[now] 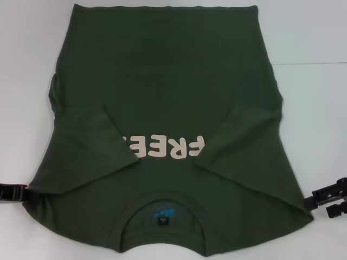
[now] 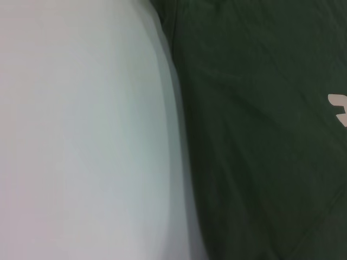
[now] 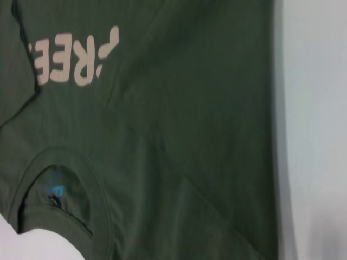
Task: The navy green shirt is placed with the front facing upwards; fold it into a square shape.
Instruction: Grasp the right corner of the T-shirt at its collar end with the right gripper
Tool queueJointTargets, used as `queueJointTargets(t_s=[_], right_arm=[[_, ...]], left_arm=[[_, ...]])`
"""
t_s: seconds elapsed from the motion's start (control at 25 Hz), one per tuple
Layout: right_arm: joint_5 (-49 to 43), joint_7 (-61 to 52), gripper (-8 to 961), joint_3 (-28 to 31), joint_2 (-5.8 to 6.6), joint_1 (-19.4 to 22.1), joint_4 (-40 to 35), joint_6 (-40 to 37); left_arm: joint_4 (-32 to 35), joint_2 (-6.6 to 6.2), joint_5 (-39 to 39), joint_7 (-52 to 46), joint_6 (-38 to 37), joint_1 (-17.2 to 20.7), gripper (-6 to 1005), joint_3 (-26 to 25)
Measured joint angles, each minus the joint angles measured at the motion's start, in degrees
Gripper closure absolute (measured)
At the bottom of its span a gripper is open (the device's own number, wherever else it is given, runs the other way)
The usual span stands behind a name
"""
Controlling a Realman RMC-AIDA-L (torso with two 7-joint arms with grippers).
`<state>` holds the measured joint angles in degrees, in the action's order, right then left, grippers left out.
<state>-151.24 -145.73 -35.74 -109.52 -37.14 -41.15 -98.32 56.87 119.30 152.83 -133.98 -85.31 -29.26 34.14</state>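
Observation:
The navy green shirt (image 1: 162, 92) lies flat, front up, its collar toward me and the hem far away. Both short sleeves are folded inward over the chest, partly covering the pale "FREE" lettering (image 1: 165, 147). A blue label (image 1: 161, 214) shows inside the round collar. My left gripper (image 1: 13, 192) sits at the shirt's near left shoulder edge, and my right gripper (image 1: 328, 199) at the near right shoulder edge. The left wrist view shows the shirt (image 2: 260, 135) edge beside the white table. Lettering (image 3: 76, 57) and collar (image 3: 54, 200) show in the left part of the right wrist view.
A white table (image 1: 314, 43) surrounds the shirt on the left, right and far sides. The collar end reaches the near edge of the head view.

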Motion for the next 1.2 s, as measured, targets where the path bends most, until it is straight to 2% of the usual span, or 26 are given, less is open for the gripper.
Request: queueJointTargets(t_s=[0.52, 1.2], right_arm=[[0.0, 0.6, 72, -0.7, -1.67, -0.4, 1.1, 2.5], [-0.1, 0.6, 72, -1.7, -2.38, -0.9, 2.0, 4.5]], left_arm=[[-0.4, -0.12, -0.1, -0.1, 0.2, -0.2, 964, -0.1], [-0.5, -0.13, -0.2, -0.7, 0.4, -0.6, 955, -0.2]])
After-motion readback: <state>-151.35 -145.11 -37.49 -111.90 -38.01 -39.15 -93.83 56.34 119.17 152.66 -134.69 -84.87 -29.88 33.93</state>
